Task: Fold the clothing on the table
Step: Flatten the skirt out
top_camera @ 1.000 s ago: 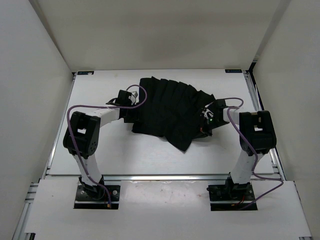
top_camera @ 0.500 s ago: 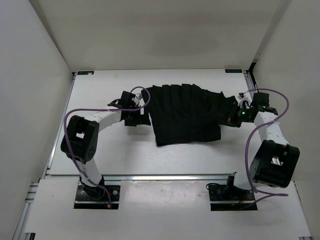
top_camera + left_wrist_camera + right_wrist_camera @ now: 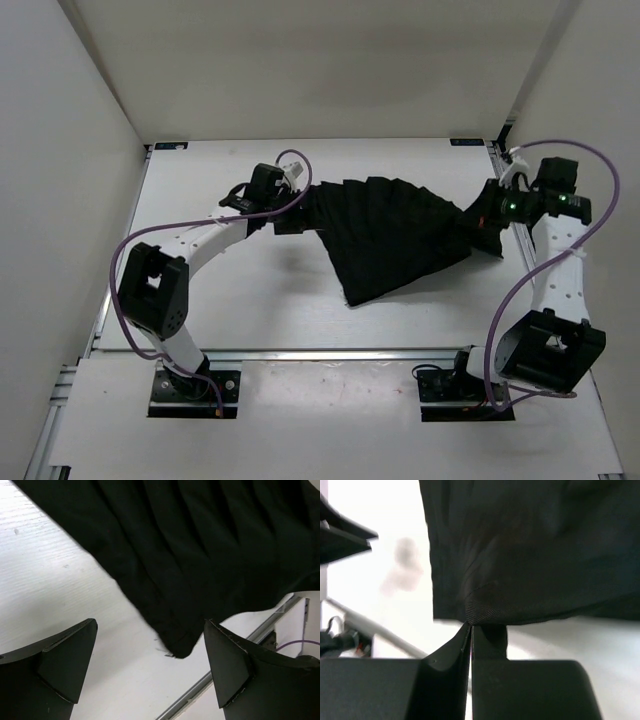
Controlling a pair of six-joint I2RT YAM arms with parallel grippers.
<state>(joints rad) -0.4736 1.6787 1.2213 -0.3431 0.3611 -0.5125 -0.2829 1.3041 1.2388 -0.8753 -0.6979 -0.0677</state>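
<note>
On the left, the left gripper (image 3: pixel 288 218) is standing with its jaws spread as wide as they go and is gripping nothing. In its wrist view the two fingers (image 3: pixel 65 662) are framing an open gap, with nothing pressed against either of them. The clothing (image 3: pixel 395 235) is starting just beside this gripper's tip and running away to its right. Ahead of the open fingers the black clothing (image 3: pixel 200 540) is filling the upper part of the wrist view. One pointed corner of it is showing in the gap between the fingers and touching neither. Beside that corner the white table (image 3: pixel 55 585) is showing bare, and its metal rail (image 3: pixel 192 692) is crossing beyond the right-hand finger.

Between the two grippers the clothing is spreading as a creased fan over the table (image 3: pixel 220 300). Its lower edge is coming to a point toward the arm bases, and its pleats are drawing together toward the right gripper (image 3: pixel 492 222).

On the right, that gripper is clamping shut on the gathered end of the clothing. In its wrist view the fingers (image 3: pixel 445 675) are pressing together with a fold of the clothing (image 3: pixel 530 545) caught at their tips, and the rest is spreading out ahead of them. This end is being held clear of the table.
</note>
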